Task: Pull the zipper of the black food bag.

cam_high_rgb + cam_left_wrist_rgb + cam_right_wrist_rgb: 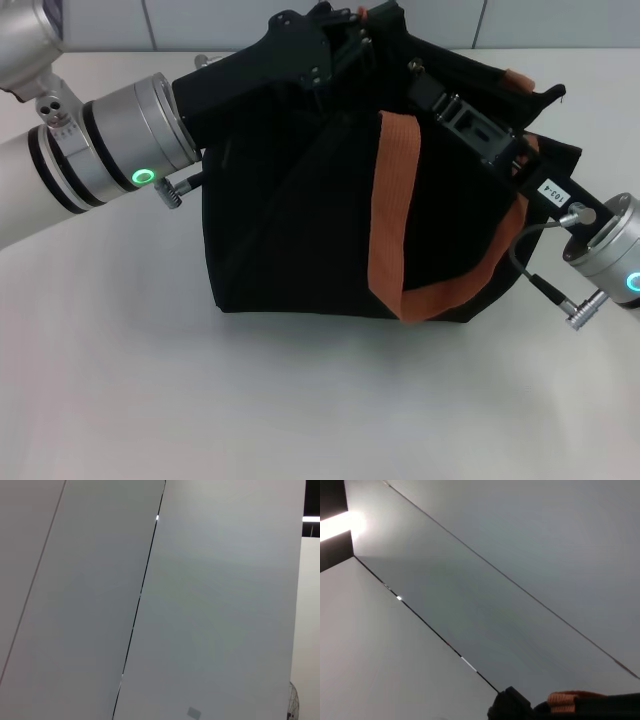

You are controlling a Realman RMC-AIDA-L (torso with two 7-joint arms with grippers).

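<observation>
The black food bag (290, 230) stands on the white table in the head view, with an orange-brown strap (392, 200) hanging down its front. My left gripper (335, 45) reaches in from the left and sits at the bag's top edge. My right gripper (430, 85) reaches in from the right and sits at the top edge close to it. The zipper pull is hidden behind the grippers and fabric. The right wrist view shows only a bit of orange strap (570, 698) and black fabric (510, 707). The left wrist view shows none of these.
The white table (300, 400) spreads in front of the bag. A pale panelled wall (200, 20) stands behind it and fills both wrist views. Cables and plugs hang off my right wrist (580, 300) beside the bag.
</observation>
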